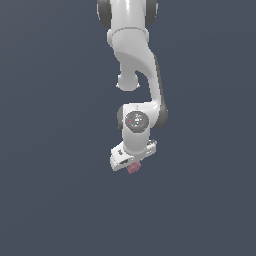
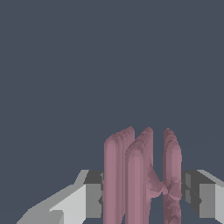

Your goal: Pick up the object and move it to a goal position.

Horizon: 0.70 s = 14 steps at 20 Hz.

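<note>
The object [image 1: 133, 168] is a small dusty-pink ridged block that peeks out just under the white hand of the arm in the exterior view. In the wrist view the object [image 2: 140, 179] fills the space between the two fingers as tall pink ridges. My gripper [image 2: 142, 194] is shut on it, with one grey fingertip [image 2: 92, 192] pressed to one side and the other fingertip [image 2: 197, 192] to the opposite side. In the exterior view the gripper [image 1: 131, 164] points down and its fingers are mostly hidden by the hand.
The white arm [image 1: 135, 60] hangs down from the top of the exterior view. Around it there is only a plain dark blue-grey background, with no other objects or edges visible.
</note>
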Each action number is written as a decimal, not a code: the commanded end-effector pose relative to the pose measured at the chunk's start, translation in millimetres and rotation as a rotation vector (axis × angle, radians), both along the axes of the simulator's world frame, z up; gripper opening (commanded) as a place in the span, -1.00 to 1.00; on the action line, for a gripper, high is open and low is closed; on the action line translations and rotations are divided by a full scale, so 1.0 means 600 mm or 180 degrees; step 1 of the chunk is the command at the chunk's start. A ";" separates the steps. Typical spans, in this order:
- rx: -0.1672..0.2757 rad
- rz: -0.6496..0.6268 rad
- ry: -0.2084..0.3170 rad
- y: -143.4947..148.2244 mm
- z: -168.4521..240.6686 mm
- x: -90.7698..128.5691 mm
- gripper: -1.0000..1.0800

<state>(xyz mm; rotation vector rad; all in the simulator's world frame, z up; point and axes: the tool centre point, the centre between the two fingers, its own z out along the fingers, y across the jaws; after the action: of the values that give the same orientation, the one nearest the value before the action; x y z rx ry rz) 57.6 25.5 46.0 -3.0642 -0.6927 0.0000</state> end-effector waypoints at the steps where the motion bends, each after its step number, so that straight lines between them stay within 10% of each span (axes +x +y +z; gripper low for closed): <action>1: 0.0000 0.0000 0.0000 0.000 0.000 0.000 -1.00; 14: -0.0001 0.0001 0.0000 0.052 0.073 -0.020 -1.00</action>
<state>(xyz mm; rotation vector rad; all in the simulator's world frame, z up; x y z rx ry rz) 47.7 49.8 80.1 -3.0648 -0.6918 0.0024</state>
